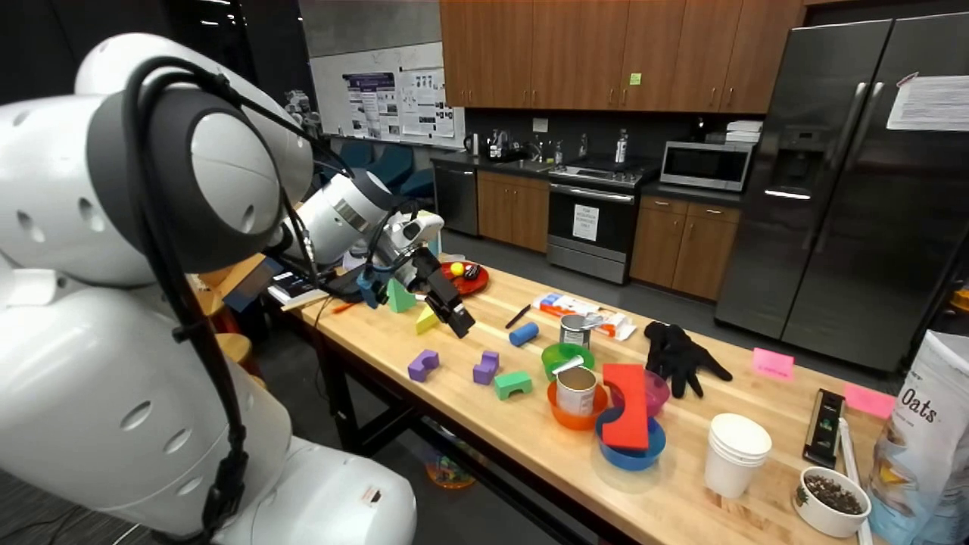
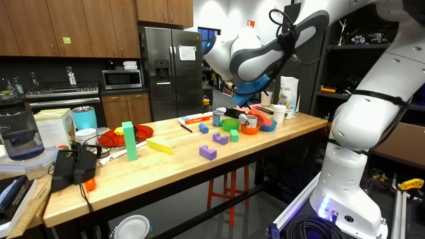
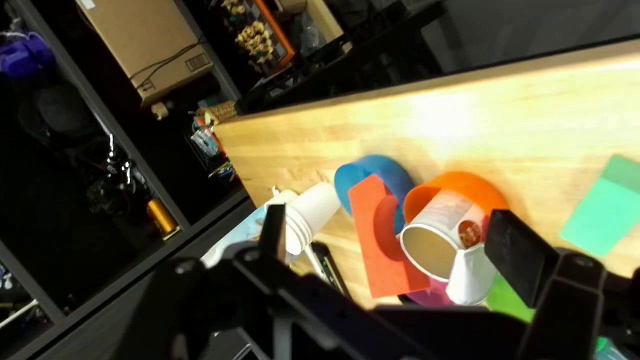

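Wrist view. Gripper [image 3: 389, 236] spread wide, its two black fingers [image 3: 520, 260] well apart. Beyond the gap between them lie a red block [image 3: 377, 245], tilted across the rim of a blue bowl [image 3: 394, 172], and a white can [image 3: 445, 215], open at the top, seated in an orange bowl [image 3: 470, 187]. A white piece [image 3: 472, 280], its shape unclear, overlaps the can's rim. A green block [image 3: 602, 217] rests on the table [image 3: 520, 120] near the orange bowl; stacked cups [image 3: 315, 207] appear partly behind the opposite finger.

In an exterior view, the arm [image 1: 98, 378] fills the left side, and the gripper hangs tilted above the table. Toward the right stand the filled bowls, with a green bowl [image 1: 556, 356] and a purple bowl [image 1: 657, 393] just behind. A blue-grey can [image 1: 575, 334] stands beside the green bowl, near black gloves [image 1: 674, 356]. Two purple blocks [image 1: 423, 365] lie near the table's edge.

In an exterior view, a blue cover [image 2: 250, 88] hides most of the gripper; finger spacing cannot be read there. A green wedge [image 2: 129, 141] stands upright near a yellow wedge [image 2: 159, 145], with a red plate [image 2: 144, 133] behind.
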Robot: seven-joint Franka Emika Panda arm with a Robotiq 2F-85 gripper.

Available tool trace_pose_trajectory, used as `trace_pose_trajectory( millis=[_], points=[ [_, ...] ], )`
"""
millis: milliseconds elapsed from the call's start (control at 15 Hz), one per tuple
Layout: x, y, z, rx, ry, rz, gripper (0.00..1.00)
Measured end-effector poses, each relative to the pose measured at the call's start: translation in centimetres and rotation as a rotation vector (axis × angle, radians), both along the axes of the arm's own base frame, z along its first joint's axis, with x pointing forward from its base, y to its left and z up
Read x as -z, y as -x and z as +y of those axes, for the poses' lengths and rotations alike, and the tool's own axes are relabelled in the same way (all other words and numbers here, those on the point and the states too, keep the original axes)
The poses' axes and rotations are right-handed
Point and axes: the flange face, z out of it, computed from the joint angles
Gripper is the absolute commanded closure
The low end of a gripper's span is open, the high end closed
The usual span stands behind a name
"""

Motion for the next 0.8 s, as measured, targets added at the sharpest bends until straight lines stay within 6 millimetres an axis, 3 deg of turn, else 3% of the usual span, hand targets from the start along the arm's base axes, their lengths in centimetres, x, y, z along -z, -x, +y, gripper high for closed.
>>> trace_pose_trajectory(
  millis=[400,800],
  points=[
    [2.5,1.9,5.3,0.114,-0.152,0.030,0.00],
    [3.2,2.1,7.7,0.215,-0.255,0.060,0.00]
  ],
)
